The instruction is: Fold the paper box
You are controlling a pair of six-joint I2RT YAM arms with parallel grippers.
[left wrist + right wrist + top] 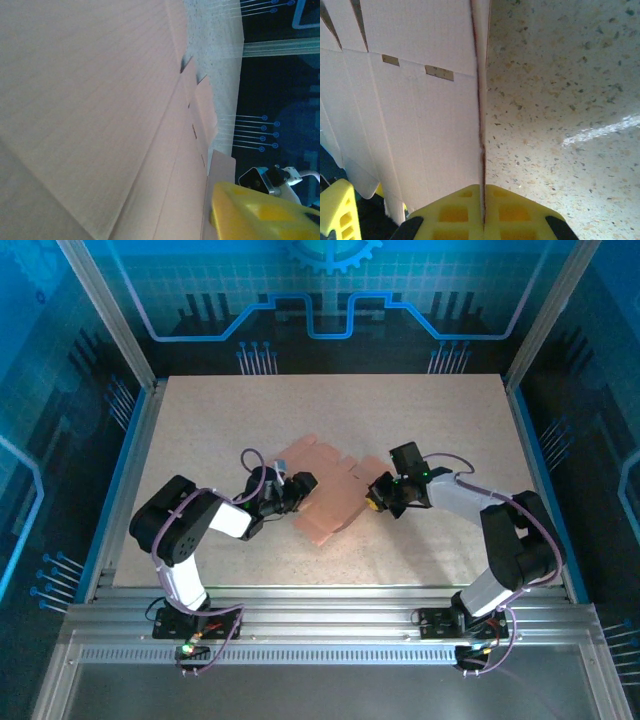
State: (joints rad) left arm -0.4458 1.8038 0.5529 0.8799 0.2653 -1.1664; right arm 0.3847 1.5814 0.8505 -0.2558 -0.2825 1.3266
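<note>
The paper box (325, 502) is seen lying at the middle of the worktop (400, 410). Its 3 o'clock edge is clamped between the yellow fingers (450, 215) of the right gripper (380, 498), which are pressed together on the thin card. The left gripper (292, 490) is placed at the box's 9 o'clock edge. Its jaws are apart; whether they are closing cannot be told.

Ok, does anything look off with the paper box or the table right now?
Nothing looks torn or spilled. The paper box lies askew, its edges diagonal to the table, and it is not yet folded into shape. The right gripper is shut on one edge.
</note>
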